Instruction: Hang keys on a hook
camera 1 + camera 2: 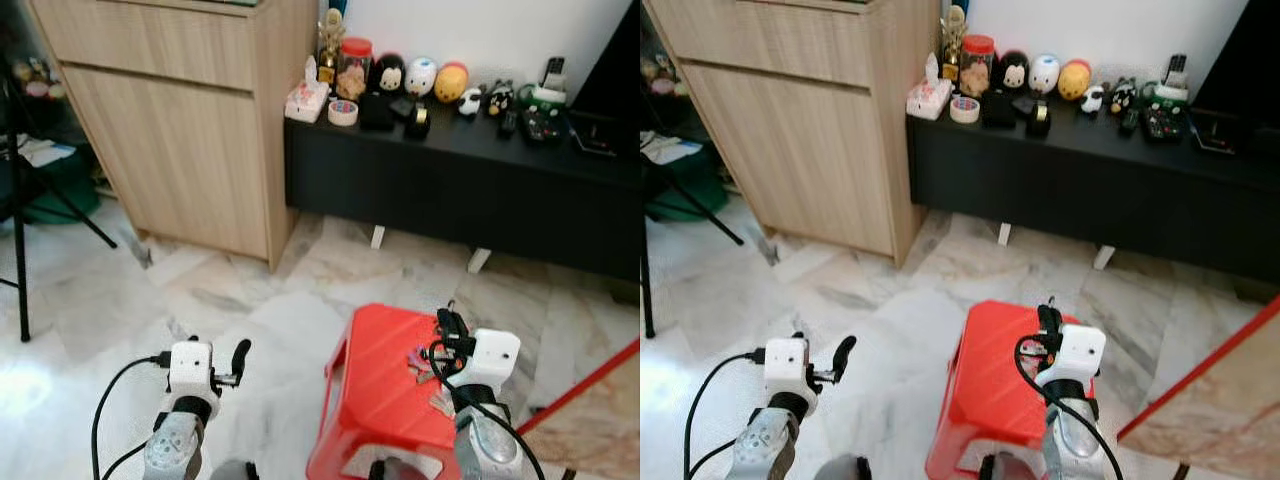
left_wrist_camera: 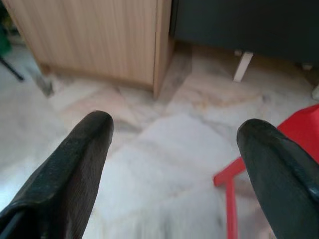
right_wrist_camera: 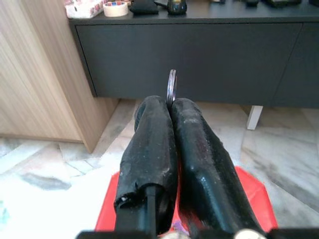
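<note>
Above the red stool (image 1: 385,385), right gripper (image 3: 172,107) raised, clenched on seemingly a key ring (image 3: 171,85); left gripper (image 2: 174,149) spread.

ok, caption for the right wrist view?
Right gripper shut on a key ring above the red stool, facing the black cabinet.

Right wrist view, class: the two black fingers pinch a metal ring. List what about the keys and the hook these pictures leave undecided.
- Silver metal key ring: lower part hidden between the right gripper fingers.
- Bunch of keys over the red plastic stool: blurred, small; their number is unclear.
- Hook: cannot be made out anywhere; small items on the black cabinet are too tiny to identify.
</note>
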`<state>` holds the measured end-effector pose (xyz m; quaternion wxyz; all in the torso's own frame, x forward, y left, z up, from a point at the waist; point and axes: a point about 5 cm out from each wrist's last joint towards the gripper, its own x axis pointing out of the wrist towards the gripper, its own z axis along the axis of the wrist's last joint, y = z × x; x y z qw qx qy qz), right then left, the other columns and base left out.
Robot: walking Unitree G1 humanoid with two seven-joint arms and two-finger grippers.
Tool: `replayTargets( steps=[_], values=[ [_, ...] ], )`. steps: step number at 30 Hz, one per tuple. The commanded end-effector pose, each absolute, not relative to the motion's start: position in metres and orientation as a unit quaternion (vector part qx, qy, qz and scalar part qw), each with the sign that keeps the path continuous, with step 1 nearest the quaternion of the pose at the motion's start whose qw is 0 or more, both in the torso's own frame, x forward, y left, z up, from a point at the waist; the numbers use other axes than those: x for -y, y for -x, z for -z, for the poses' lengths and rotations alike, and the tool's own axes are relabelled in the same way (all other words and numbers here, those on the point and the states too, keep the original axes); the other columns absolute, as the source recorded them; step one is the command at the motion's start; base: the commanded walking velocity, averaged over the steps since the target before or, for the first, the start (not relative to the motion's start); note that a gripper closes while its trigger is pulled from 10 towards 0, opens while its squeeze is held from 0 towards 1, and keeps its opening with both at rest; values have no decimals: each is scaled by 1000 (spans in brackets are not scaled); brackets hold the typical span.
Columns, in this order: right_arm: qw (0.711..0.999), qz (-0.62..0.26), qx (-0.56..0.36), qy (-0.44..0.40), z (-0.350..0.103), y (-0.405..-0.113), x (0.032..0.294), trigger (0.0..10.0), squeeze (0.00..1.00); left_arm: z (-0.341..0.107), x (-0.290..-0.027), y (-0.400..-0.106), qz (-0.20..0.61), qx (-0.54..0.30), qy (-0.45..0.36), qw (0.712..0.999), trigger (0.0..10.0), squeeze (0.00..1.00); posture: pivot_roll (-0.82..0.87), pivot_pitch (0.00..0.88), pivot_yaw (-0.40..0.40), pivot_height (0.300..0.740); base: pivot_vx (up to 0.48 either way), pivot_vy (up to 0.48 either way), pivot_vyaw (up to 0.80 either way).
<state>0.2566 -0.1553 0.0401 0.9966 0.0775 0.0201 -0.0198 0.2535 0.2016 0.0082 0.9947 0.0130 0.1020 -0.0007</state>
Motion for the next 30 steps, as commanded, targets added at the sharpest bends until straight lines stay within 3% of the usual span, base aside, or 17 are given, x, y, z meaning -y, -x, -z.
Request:
replayTargets(
  steps=[1,4,13,20,30],
  values=[
    [996,22,-22,-88,-40,-255,151,10000,0,6,-213,-244,-17,-146,-6,989,10000,0,62,0,-87,732,0,0,0],
    [996,17,-22,-87,-41,-255,149,10000,0,23,-233,-228,-57,-203,-1,977,10000,0,58,0,-82,740,0,0,0],
    [996,19,-32,-80,-39,-257,150,10000,0,55,-254,-188,-116,-313,7,943,10000,0,63,0,-95,740,0,0,0],
    [996,17,-46,-75,-35,-258,151,10000,0,72,-254,-162,-136,-374,21,917,10000,0,64,0,-99,740,0,0,0],
    [995,15,-76,-67,-23,-256,152,10000,0,76,-244,-161,-129,-380,31,915,10000,0,70,0,-109,740,0,0,0]
  ],
)
